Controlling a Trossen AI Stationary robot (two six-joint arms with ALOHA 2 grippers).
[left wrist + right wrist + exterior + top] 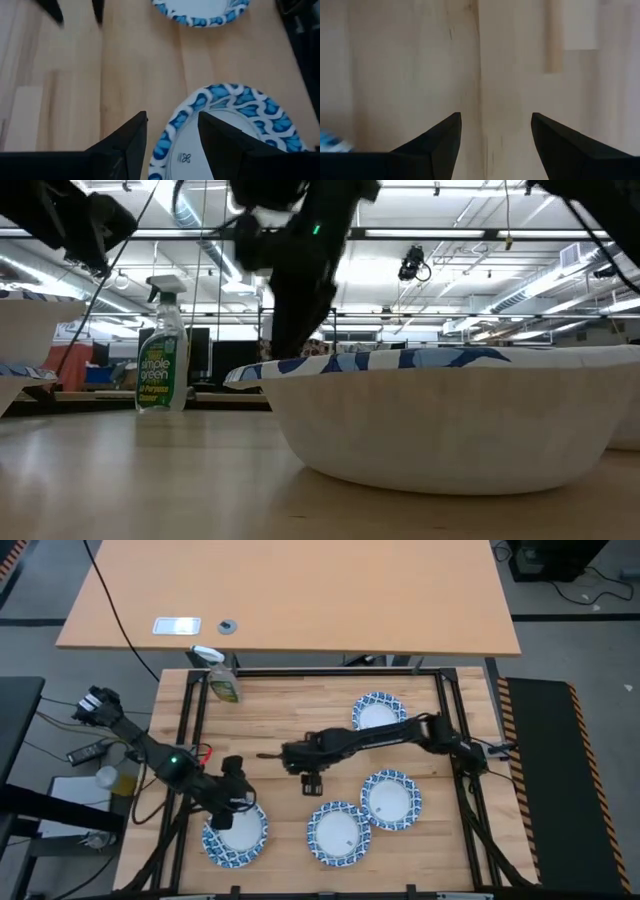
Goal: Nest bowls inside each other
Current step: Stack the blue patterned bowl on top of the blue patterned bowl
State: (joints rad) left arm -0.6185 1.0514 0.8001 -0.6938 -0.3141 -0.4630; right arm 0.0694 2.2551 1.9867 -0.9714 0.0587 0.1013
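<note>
Wood table (290,715) w/ 4 blue-rim bowls on it: one at back right (379,711), two touching near front (338,832) (391,798), one front left (237,832). Spray bottle (222,681) stands at back left.

Both arms reach inward, left claw (236,802) and right claw (312,783) open.
</note>
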